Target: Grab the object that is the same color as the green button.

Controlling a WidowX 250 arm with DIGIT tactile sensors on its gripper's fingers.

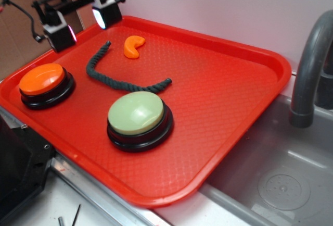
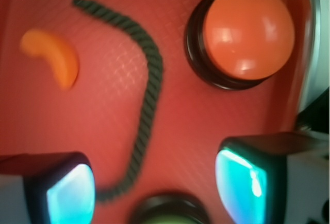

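The green rope [image 1: 118, 80] on the tray [image 1: 250, 96] looks light and limp; pinch mid-curve. The gripper [image 1: 83, 20] hovers, fingers [image 2: 69, 195] wide apart, empty.

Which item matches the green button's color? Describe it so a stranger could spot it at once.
Start at the red tray and find the pale-green dome button near its front edge. Just behind it lies a dark green twisted rope, bent in a loose curve toward the back. Unlike the small orange curved piece beside it, it is long, thin and dark.
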